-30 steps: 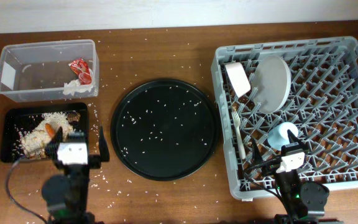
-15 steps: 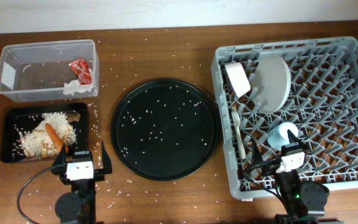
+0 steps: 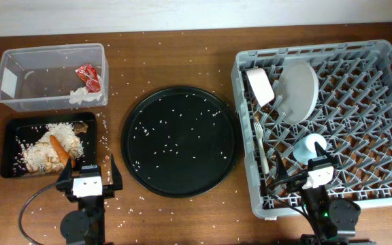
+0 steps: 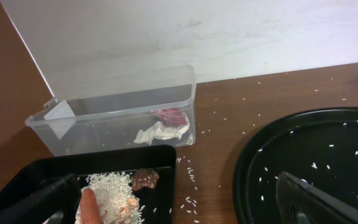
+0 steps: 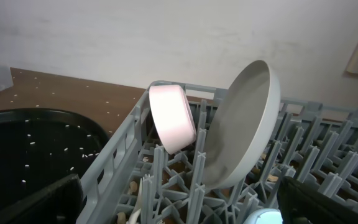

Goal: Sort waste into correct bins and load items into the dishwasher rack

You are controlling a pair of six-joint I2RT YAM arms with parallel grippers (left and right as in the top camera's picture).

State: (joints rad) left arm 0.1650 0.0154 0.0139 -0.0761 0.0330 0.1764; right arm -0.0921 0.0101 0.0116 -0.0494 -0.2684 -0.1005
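Observation:
The clear tub holds the red wrapper and the white napkin. The shallow black tray holds rice, a brown scrap and the carrot. The grey rack holds the plate and bowl on edge, the fork and the blue cup. My left gripper is open and empty at the black tray's near right corner. My right gripper is open and empty just in front of the cup.
A large round black tray dotted with rice grains lies between the bins and the rack. Loose rice is scattered over the wooden table. A pale wall runs along the far edge.
My left arm has drawn back toward the table's front edge, uncovering the carrot and the black tray's corner. It has been still for the last half second. The right arm has not moved.

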